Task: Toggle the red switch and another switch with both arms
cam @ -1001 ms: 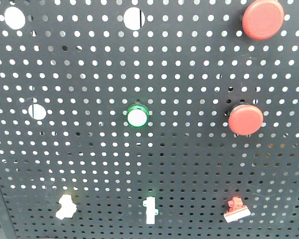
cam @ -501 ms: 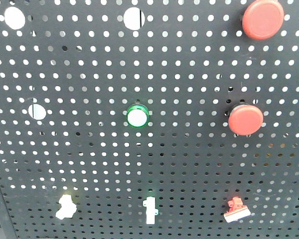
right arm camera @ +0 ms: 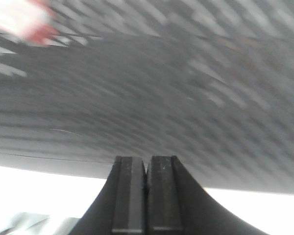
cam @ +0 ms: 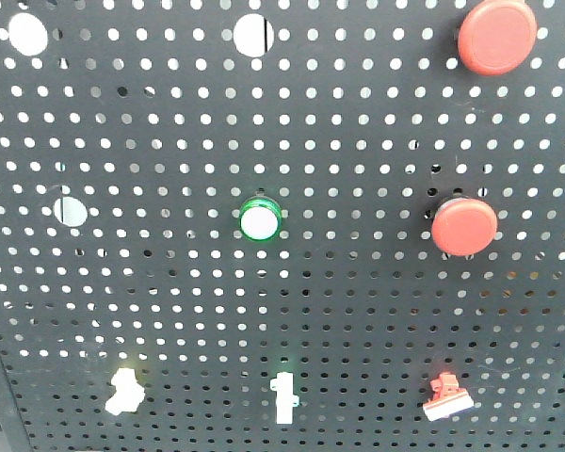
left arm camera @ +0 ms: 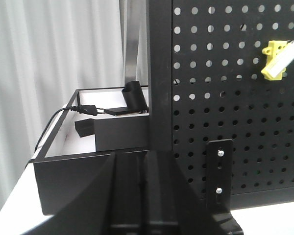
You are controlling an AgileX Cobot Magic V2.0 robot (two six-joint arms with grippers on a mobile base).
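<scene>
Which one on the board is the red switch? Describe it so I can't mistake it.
On the black pegboard, look along the bottom row of three small toggles. The red switch is the rightmost, below the two big round red buttons. It alone has a red body with a whitish lever; the yellow switch sits far left.

Right wrist view heavily blurred; others seemingly sharp.

The front view shows one pegboard (cam: 169, 282) carrying two round red buttons, one at the top right (cam: 496, 37) and one lower (cam: 464, 226). There is one green-ringed white button (cam: 260, 221). Three toggle switches sit along the bottom: one cream switch (cam: 123, 392), one white switch (cam: 283, 396) and one red switch (cam: 447, 396). Three larger round holes show, two along the top (cam: 27, 34) (cam: 253, 35) and one at the left (cam: 71, 211).
</scene>
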